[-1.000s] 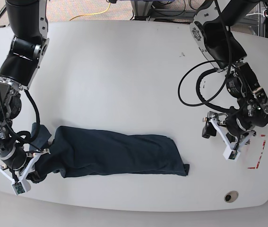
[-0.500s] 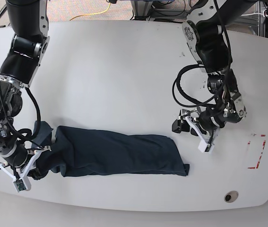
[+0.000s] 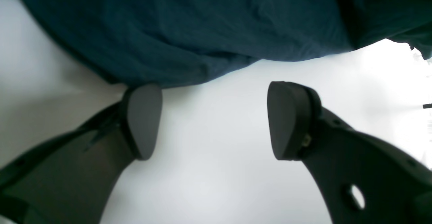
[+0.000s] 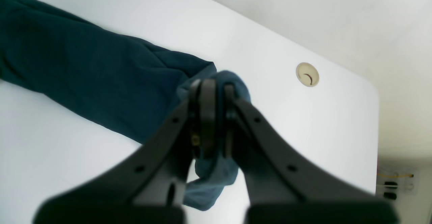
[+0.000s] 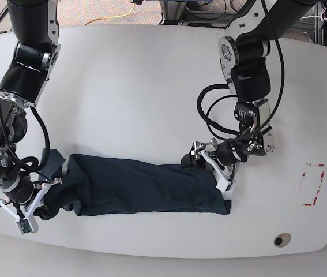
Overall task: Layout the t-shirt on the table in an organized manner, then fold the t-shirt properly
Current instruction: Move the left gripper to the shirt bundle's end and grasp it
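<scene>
Layout step: right gripper (image 4: 209, 116) clenched on dark navy-teal cotton t-shirt (image 5: 146, 187); left gripper (image 3: 212, 119) spread wide, empty at far edge. Next probably: grasp, stretch flat.

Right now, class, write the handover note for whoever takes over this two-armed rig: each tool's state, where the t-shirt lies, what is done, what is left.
Right tool: shut, pinching a bunch of the t-shirt at one end.
Left tool: open, empty, at the shirt's other end, fingers hovering by the hem.
T-shirt: lying in a long rumpled band along the near side of the table.
Done: one end gripped.
Left: grip the other end, spread the shirt flat, then fold it.
</scene>
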Robot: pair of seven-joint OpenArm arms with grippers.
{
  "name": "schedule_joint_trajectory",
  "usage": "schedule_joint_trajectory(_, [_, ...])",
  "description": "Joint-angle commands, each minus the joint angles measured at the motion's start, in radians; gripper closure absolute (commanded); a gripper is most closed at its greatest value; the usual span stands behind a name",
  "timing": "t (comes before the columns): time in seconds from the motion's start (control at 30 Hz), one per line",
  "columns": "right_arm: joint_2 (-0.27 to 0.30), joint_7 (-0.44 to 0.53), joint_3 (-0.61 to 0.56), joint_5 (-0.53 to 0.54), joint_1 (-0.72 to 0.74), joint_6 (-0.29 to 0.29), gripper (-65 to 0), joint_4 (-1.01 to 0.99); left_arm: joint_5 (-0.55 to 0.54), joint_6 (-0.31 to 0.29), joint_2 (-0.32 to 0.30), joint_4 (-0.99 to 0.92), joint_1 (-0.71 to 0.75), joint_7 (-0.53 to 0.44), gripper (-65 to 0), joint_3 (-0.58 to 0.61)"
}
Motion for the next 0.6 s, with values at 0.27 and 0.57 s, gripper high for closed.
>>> schedule_joint_trajectory(0.27, [0.017, 0.030, 0.007, 0.009, 0.032, -0.004, 0.0, 0.019, -0.023, 0.006, 0.014, -0.040, -0.041, -0.086, -45.8, 0.005])
schedule_joint_trajectory(0.57, [0.015, 0.030, 0.007, 0.010, 0.032, -0.002, 0.0, 0.020, -0.021, 0.016, 0.008, 0.144, 0.001, -0.021, -45.8, 0.005])
